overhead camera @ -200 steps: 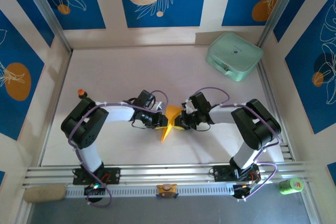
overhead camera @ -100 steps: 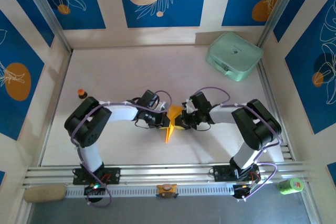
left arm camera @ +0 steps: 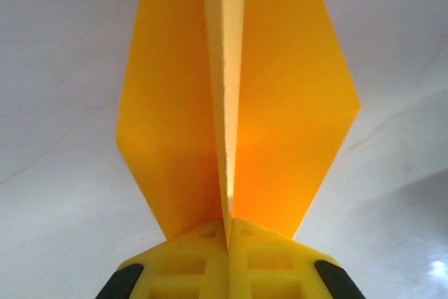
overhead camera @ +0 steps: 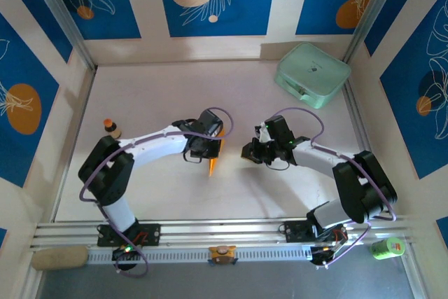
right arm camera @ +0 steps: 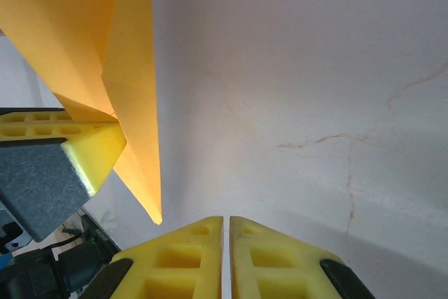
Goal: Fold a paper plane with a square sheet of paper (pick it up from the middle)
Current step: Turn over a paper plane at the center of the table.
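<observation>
The orange-yellow square sheet of paper is folded into a slim pointed paper plane (overhead camera: 213, 162) that hangs over the table's middle. My left gripper (overhead camera: 211, 149) is shut on its central ridge. In the left wrist view the ridge runs up from between the yellow jaws of the left gripper (left arm camera: 227, 232), and the two wings of the paper plane (left arm camera: 294, 103) spread to either side. My right gripper (overhead camera: 249, 152) stands a little to the right, apart from the paper. In its wrist view the right gripper (right arm camera: 226, 223) is shut on nothing, and the paper plane (right arm camera: 129, 68) sits at the upper left.
A mint-green rounded case (overhead camera: 311, 75) lies at the back right corner. A small brown bottle with an orange cap (overhead camera: 110, 127) stands at the left edge. The white table (overhead camera: 168, 96) is walled on three sides, with an aluminium rail (overhead camera: 224, 232) along the front.
The left gripper has shut on the plane and carried it left and a little away. The right gripper has come off the paper and drawn back to the right.
</observation>
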`<move>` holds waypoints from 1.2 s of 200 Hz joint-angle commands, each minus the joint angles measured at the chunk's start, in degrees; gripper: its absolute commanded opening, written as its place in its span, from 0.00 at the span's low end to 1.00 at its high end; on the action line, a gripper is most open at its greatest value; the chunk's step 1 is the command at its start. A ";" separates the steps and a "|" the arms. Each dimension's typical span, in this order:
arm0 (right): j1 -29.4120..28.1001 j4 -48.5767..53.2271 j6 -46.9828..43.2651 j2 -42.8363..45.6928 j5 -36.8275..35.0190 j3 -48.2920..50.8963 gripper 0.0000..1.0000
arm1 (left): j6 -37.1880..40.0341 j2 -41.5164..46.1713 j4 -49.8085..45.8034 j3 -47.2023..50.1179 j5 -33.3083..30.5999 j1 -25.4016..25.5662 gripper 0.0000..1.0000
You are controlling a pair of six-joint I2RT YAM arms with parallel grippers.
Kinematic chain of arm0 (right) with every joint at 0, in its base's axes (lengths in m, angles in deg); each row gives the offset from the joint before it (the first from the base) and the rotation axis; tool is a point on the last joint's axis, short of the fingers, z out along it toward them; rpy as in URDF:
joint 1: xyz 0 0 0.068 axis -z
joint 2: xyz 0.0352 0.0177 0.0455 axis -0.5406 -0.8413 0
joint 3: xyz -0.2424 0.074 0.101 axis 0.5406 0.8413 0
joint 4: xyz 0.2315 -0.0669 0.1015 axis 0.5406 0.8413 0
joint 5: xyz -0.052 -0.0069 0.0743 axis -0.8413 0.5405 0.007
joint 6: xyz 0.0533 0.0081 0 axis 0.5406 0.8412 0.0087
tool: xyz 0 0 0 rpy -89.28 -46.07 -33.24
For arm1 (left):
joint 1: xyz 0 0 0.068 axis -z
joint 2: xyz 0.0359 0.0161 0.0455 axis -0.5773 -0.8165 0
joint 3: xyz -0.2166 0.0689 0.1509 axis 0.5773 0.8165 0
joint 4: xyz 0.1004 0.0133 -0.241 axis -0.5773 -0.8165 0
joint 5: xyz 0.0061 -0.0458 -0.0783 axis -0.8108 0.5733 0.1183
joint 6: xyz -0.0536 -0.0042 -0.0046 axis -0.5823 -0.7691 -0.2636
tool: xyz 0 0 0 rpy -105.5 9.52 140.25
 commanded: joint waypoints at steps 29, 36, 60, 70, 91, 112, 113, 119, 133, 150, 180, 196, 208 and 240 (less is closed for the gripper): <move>0.09 2.44 0.35 0.25 -0.42 0.38 0.11 | -0.13 -4.40 -7.67 -2.88 -6.15 1.56 0.00; 0.09 2.48 0.32 0.21 -0.42 0.35 0.11 | -0.15 -4.70 -7.75 -2.97 -6.12 1.53 0.01; 0.09 2.47 0.27 -0.17 -0.58 0.23 0.11 | -0.27 -5.80 -7.50 -2.62 -6.00 1.61 0.02; 0.09 2.41 0.19 -0.38 -0.58 0.12 0.11 | -0.41 -6.04 -7.32 -2.37 -5.86 1.74 0.02; 0.09 2.20 0.19 -0.48 -0.38 0.12 0.11 | -0.43 -5.92 -7.06 -2.36 -6.01 1.71 0.03; 0.09 2.16 0.01 -0.79 -0.34 -0.01 0.11 | -0.16 -5.65 -6.79 -2.17 -5.97 1.73 0.05; 0.09 2.10 -0.03 -0.79 -0.34 0.01 0.11 | -0.20 -5.68 -6.79 -2.17 -5.91 1.75 0.05; 0.09 1.99 0.08 -0.88 -0.29 0.02 0.11 | -0.18 -5.57 -6.70 -2.18 -5.71 1.73 0.05; 0.05 1.55 0.33 -0.99 -0.14 0.20 0.11 | -0.15 -5.29 -6.28 -1.99 -5.08 1.84 0.05; -0.08 1.16 0.58 -0.99 -0.07 0.38 0.11 | -0.59 -3.90 -6.27 -1.92 -5.61 1.92 0.03; -0.27 0.74 0.69 -1.15 -0.07 0.30 0.12 | -0.90 -2.53 -6.31 -1.89 -7.35 1.91 0.04; -0.35 0.35 0.73 -1.57 0.26 0.16 0.12 | -1.58 -2.62 -6.71 -1.73 -8.34 2.15 0.04; -0.44 0.08 0.83 -1.92 0.38 0.19 0.12 | -2.04 -2.69 -6.85 -1.78 -8.82 2.47 0.04; -0.71 -0.71 0.90 -2.64 0.81 -0.01 0.12 | -2.77 -2.67 -6.55 -1.90 -9.38 3.34 0.04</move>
